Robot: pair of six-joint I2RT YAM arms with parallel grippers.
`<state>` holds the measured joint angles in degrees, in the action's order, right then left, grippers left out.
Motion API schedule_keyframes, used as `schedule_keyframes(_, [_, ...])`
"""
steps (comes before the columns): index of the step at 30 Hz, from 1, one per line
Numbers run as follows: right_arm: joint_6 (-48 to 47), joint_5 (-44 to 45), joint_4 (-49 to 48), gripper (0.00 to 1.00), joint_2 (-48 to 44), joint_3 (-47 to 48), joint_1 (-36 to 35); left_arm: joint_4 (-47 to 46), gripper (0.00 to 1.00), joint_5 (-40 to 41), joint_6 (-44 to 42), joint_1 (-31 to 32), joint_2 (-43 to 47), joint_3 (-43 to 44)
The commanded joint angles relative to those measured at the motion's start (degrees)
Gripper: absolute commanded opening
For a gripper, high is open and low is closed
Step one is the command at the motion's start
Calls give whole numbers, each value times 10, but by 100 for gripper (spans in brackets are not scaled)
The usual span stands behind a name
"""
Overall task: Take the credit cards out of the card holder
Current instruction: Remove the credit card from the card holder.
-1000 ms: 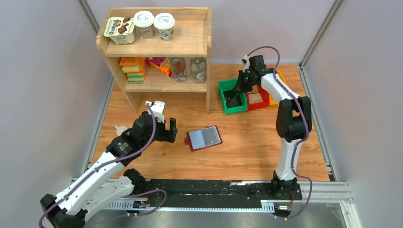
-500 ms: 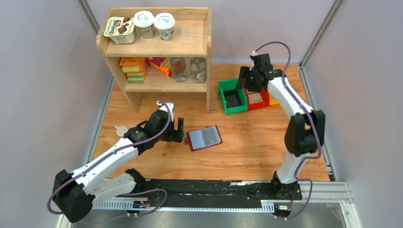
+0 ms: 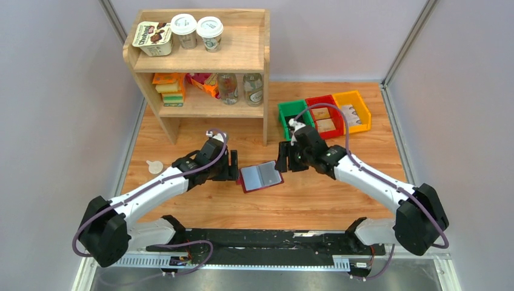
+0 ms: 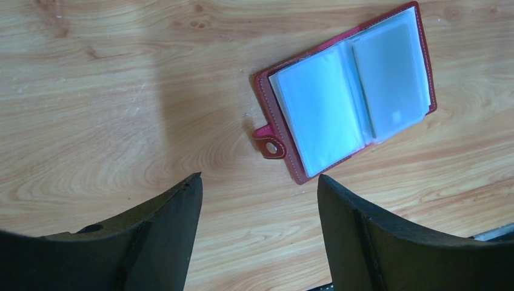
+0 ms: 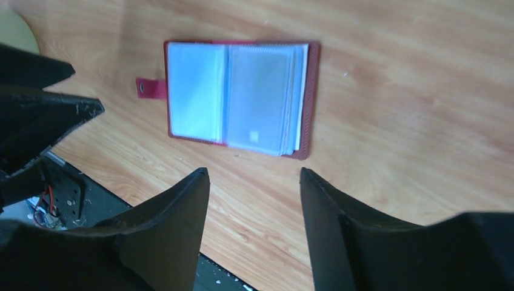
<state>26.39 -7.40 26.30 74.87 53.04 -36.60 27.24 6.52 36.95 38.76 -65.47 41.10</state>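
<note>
Card holder (image 3: 260,176): lying open, sleeves up, tab toward left gripper (image 4: 257,182).
Left gripper: just beside tab, fingers wide, empty.
Right gripper (image 5: 254,173): near opposite edge, fingers apart, empty.
Credit cards (image 4: 388,79): perhaps one behind cloudy sleeve; others hidden.

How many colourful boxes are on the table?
3, in a row beside the wooden shelf: the green bin nearest the shelf, the red bin in the middle, the yellow bin farthest from it.

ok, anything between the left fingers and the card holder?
Nothing. In the left wrist view only bare wooden table separates the open left fingers from the tab side of the card holder.
</note>
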Motion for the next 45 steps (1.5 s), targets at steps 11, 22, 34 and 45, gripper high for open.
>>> schedule_keyframes(11, [60,123,-43,56,120,29,-116,-117,68,-30,-20,-2,-57,-25])
schedule_keyframes(22, [81,189,-12,55,217,94,-159,-161,58,-81,-40,-1,-85,-54])
schedule_keyframes(34, [102,224,42,59,229,108,-171,-193,50,-127,1,-1,-91,-85])
schedule_keyframes(45, [107,182,9,58,245,82,-173,-215,48,-137,8,-1,-85,-105])
